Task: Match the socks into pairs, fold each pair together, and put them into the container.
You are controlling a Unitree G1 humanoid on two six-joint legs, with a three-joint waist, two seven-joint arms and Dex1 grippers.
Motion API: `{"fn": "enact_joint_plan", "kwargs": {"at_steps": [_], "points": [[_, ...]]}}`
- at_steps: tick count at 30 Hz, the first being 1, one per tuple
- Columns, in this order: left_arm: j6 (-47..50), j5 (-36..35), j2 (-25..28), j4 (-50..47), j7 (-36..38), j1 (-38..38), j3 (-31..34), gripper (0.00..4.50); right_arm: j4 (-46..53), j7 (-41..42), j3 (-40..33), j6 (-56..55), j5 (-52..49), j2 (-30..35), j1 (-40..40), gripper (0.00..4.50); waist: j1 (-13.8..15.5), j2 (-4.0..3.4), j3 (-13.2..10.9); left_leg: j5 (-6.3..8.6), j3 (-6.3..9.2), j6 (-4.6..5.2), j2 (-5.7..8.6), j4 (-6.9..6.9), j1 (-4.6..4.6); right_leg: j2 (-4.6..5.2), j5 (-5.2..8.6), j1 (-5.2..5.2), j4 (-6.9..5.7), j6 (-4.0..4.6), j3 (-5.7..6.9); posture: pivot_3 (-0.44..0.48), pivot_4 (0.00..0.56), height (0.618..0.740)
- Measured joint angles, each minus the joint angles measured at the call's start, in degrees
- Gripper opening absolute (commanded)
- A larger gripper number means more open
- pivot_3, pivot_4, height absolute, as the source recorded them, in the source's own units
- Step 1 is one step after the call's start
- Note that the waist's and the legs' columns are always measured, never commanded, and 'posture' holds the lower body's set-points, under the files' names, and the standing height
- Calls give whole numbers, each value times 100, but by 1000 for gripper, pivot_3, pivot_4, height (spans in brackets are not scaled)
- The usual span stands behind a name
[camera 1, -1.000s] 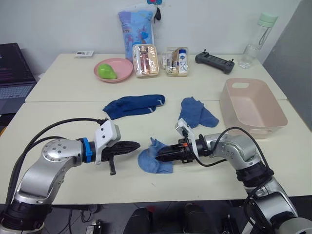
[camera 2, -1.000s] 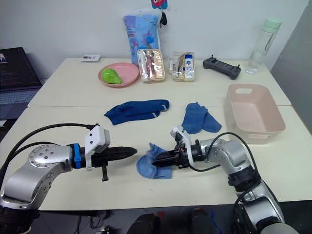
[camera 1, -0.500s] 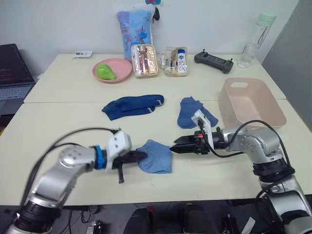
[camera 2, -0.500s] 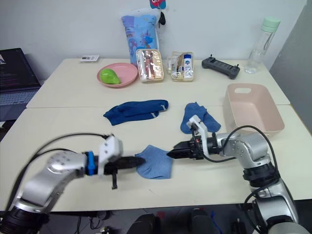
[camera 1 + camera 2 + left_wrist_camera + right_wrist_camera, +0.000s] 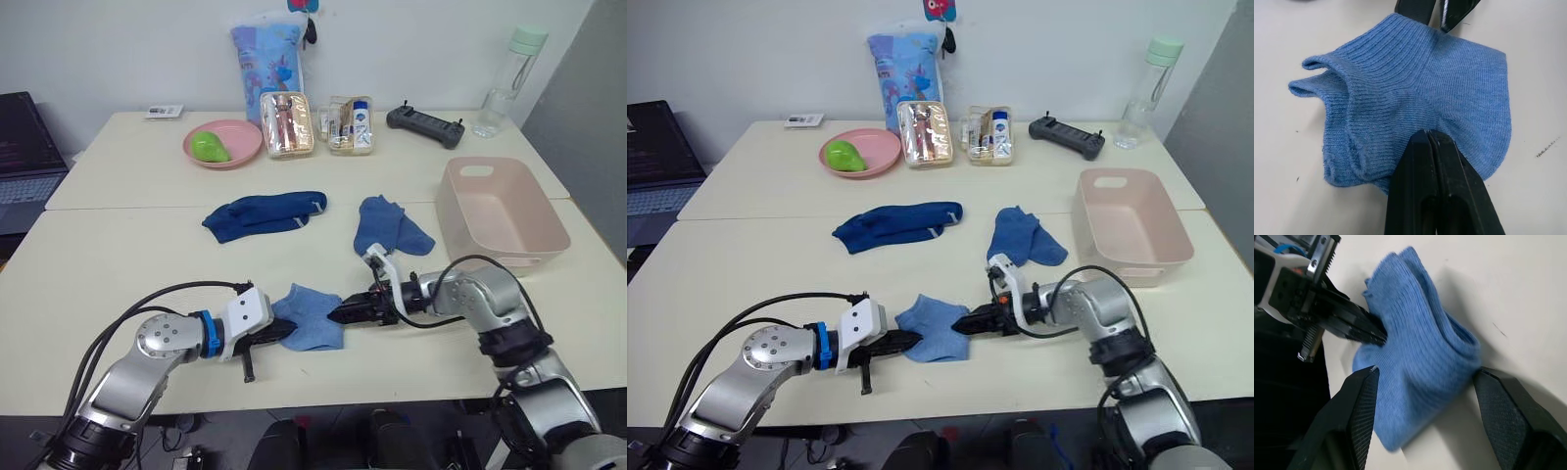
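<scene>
A folded light-blue sock (image 5: 312, 315) lies near the table's front edge. My left gripper (image 5: 282, 333) is shut, and its tip (image 5: 1427, 134) presses on the sock's near-left side. My right gripper (image 5: 338, 315) is open at the sock's right edge, with one finger on each side of the fold (image 5: 1427, 372). Farther back lie the dark navy socks (image 5: 263, 213) and the medium-blue socks (image 5: 390, 225). The pale pink container (image 5: 502, 206) stands empty at the right.
Along the back of the table are a pink plate (image 5: 223, 145) with a green object, a printed bag (image 5: 266, 54), two clear pouches (image 5: 289, 122), a black controller (image 5: 423, 122) and a bottle (image 5: 495, 83). A laptop (image 5: 20, 147) sits at the far left.
My left gripper moved right onto the light-blue sock and stays on it. My right gripper let go, drew back to the right, then returned open to the sock's right edge.
</scene>
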State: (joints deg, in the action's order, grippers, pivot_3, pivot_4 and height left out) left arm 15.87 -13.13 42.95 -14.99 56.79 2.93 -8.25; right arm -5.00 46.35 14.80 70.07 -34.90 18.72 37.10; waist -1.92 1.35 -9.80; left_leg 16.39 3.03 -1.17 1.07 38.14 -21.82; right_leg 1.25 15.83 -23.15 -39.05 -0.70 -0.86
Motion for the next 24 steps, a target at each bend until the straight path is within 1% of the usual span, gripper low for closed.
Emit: {"fn": "enact_joint_plan", "kwargs": {"at_steps": [8, 11, 13, 14, 18, 19, 20, 23, 24], "points": [[265, -221, -50, -111, -127, -149, 181, 0, -347, -20, 87, -21, 56, -592, 95, 3206, -4, 0, 0, 0, 1, 0, -2, -3, 0, 0, 0, -3, 0, 0, 1, 0, 150, 740], [311, -281, -48, -216, -141, -265, 254, 0, -446, -2, 149, -228, 194, -639, 99, 2580, -4, -1, 0, 0, 0, 0, -1, -3, -1, 0, 0, -3, 0, 0, 0, 0, 150, 740], [384, -366, -46, -263, -131, -308, 315, 0, -483, 21, 216, -350, 264, -583, 96, 1900, 6, -1, 0, 0, 0, 0, -1, -2, -1, 0, 0, -3, 0, 0, 1, 0, 150, 740], [391, -388, -47, -263, -128, -320, 330, 0, -499, 34, 218, -369, 288, -556, 88, 1441, 8, -1, 0, 0, 0, 0, -1, -2, -2, 0, 0, -3, 0, 0, 0, 0, 150, 740], [396, -598, -50, -263, -86, -328, 491, 0, -444, 158, 181, -426, 244, -517, 78, 114, 9, -1, 0, 0, 1, 0, -1, -2, -2, 0, 0, -2, 1, 0, 1, 0, 150, 740], [392, -660, -50, -272, -67, -328, 539, 0, -444, 154, 151, -428, 226, -516, 78, 23, 10, -1, 0, 0, 1, 0, -1, -1, -2, 0, 0, -2, 0, 0, 1, 0, 150, 740], [418, -762, -51, -295, -34, -328, 590, 0, -445, 146, 100, -423, 216, -509, 78, 23, 9, -1, -1, 0, 1, 0, -1, -1, -3, 0, 0, -3, 0, 0, 1, 0, 150, 740], [705, -1240, -54, -469, 18, -209, 823, 574, -365, 96, -184, -353, 202, -250, 81, 0, 36, 0, -6, 0, 6, 0, 2, 3, -15, 2, 0, -6, 4, 0, 4, 0, 150, 740], [887, -1481, -55, -547, -3, -6, 973, 891, -304, 90, -396, -332, 193, -47, 156, 0, 61, 0, -10, 0, 9, 0, 6, 8, -21, 4, 0, -8, 4, 0, 6, 0, 150, 740]]}}
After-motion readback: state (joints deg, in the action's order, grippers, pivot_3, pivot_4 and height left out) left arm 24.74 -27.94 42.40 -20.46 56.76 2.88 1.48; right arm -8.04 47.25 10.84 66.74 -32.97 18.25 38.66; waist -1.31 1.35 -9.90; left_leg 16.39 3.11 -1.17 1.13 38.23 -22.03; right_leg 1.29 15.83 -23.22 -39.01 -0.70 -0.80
